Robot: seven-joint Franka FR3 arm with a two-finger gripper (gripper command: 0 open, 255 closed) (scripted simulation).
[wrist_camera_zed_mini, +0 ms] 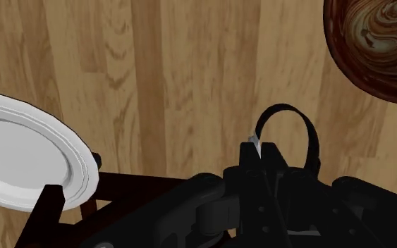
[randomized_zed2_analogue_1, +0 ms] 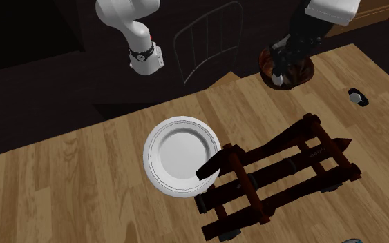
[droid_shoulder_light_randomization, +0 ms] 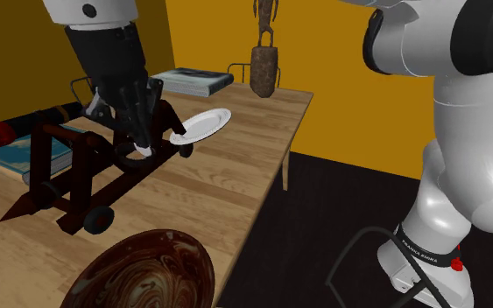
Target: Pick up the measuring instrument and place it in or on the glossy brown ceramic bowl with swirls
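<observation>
The black band (wrist_camera_zed_mini: 285,108), a loop with a pale tip that looks like a wristwatch, hangs from the gripper (droid_shoulder_light_randomization: 139,147), in the air above the table (droid_shoulder_light_randomization: 235,184). In the shoulder view it sits in front of the dark wooden cart (droid_shoulder_light_randomization: 69,175), just beside the white plate (droid_shoulder_light_randomization: 202,124) that leans on the cart. The fingers seem to be closed on the band and pinch it near its pale tip. Their own tips are hard to separate from the black band in the wrist view, so this is my judgement.

I think the pick is done and the step in hand is the carry. The brown bowl with pale swirls (droid_shoulder_light_randomization: 148,271) stands well apart from the band, at the table's near end in the shoulder view.

The next move calls for a travel over the cart at enough height to miss its frame and the plate. Then the gripper should come down over the middle of the bowl and only there let the band go, because a loop can roll off the rim.
</observation>
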